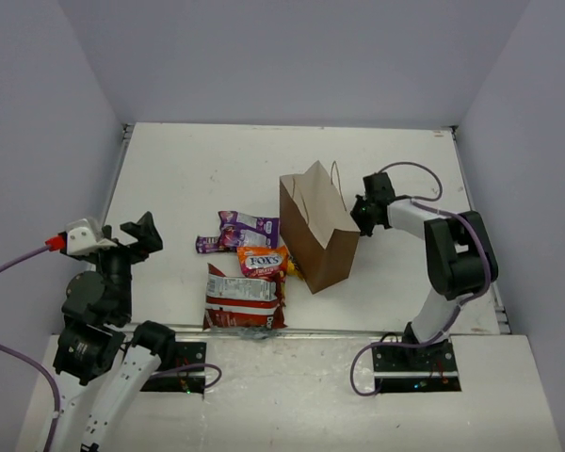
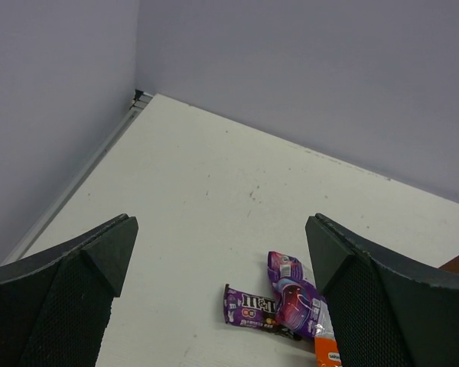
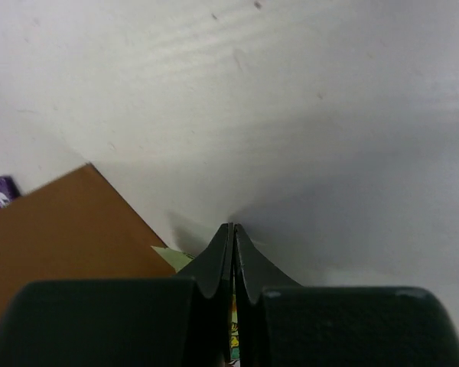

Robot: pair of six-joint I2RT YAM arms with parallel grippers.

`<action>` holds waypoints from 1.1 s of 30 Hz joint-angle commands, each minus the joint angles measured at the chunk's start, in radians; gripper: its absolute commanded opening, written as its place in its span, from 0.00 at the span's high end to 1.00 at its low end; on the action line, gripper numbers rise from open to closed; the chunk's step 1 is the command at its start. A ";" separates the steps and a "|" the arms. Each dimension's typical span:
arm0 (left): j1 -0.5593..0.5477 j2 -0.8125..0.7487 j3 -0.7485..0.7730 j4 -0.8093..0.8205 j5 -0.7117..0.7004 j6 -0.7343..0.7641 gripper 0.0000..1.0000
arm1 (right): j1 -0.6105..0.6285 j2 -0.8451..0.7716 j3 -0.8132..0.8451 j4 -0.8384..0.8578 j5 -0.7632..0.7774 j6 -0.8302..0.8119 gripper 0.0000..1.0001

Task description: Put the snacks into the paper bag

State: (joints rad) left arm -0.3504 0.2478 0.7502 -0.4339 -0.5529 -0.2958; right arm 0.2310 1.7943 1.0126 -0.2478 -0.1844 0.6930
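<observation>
Your right pincer (image 1: 361, 215): clenched, just beside the paper bag's (image 1: 320, 235) right side. Your left pincer (image 1: 143, 234): released, spread wide. FOX'S bag (image 1: 262, 261) and purple packets (image 1: 248, 228) lie on the counter (image 1: 188, 179), left of the bag.

The paper bag (image 1: 320, 231) was plain brown. The packets (image 1: 249, 227) were purple, the FOX'S bag (image 1: 262, 261) orange with white lettering, the crinkly bag (image 1: 244, 301) red and silver, the table (image 1: 198, 169) white.
</observation>
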 commanded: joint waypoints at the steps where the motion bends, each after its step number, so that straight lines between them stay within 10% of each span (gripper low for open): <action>1: -0.006 -0.016 0.025 0.021 0.008 0.004 0.00 | 0.002 -0.134 -0.054 -0.034 0.098 0.017 1.00; 11: -0.005 -0.019 0.021 0.024 0.016 0.003 0.00 | 0.001 -0.546 -0.029 -0.240 0.280 -0.016 1.00; 13: -0.005 -0.019 0.021 0.024 0.019 0.003 0.00 | -0.001 -0.569 -0.048 -0.258 0.276 -0.012 0.80; 15: -0.005 -0.022 0.021 0.023 0.021 0.003 0.00 | 0.001 -0.564 -0.072 -0.260 0.248 -0.010 0.02; 33: -0.005 -0.039 0.023 0.018 0.022 0.001 0.00 | -0.001 -0.265 -0.184 -0.075 0.103 0.053 0.02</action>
State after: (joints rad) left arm -0.3504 0.2176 0.7502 -0.4332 -0.5419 -0.2962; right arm 0.2325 1.4704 0.8288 -0.4015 -0.0189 0.7086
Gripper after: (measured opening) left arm 0.997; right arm 0.982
